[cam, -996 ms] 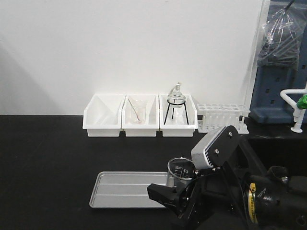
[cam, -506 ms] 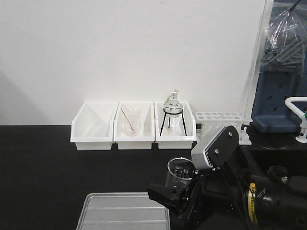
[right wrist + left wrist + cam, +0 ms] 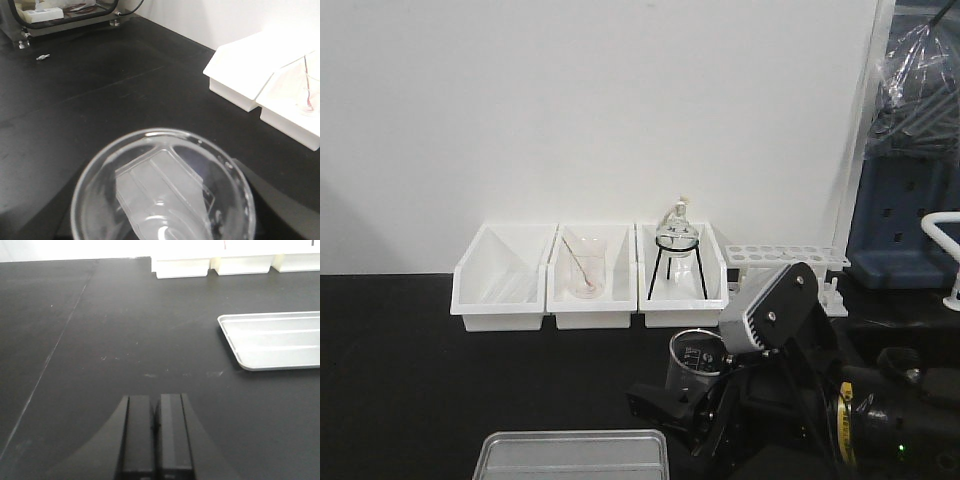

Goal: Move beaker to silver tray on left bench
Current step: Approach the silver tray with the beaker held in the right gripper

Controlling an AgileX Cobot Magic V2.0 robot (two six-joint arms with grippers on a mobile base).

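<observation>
The small clear beaker (image 3: 694,362) hangs above the black left bench (image 3: 410,380), with my right gripper (image 3: 692,385) shut on it. It is just right of the silver tray (image 3: 575,452) and above it. In the right wrist view the beaker (image 3: 162,192) fills the lower frame, and the tray shows blurred through its glass. Dark fingers (image 3: 272,202) flank the rim. My left gripper (image 3: 155,399) is shut and empty, low over bare bench, with the silver tray (image 3: 272,340) ahead to its right.
Three white bins (image 3: 500,290) line the wall. The middle one holds a beaker with a reddish rod (image 3: 583,266), and the right one a flask on a black stand (image 3: 678,248). A white tube rack (image 3: 785,262) stands right of them. Blue equipment (image 3: 905,220) is at far right.
The front view has shifted: the bins have slid left and down, and the tray has dropped to the bottom edge. The beaker stays in the right gripper.
</observation>
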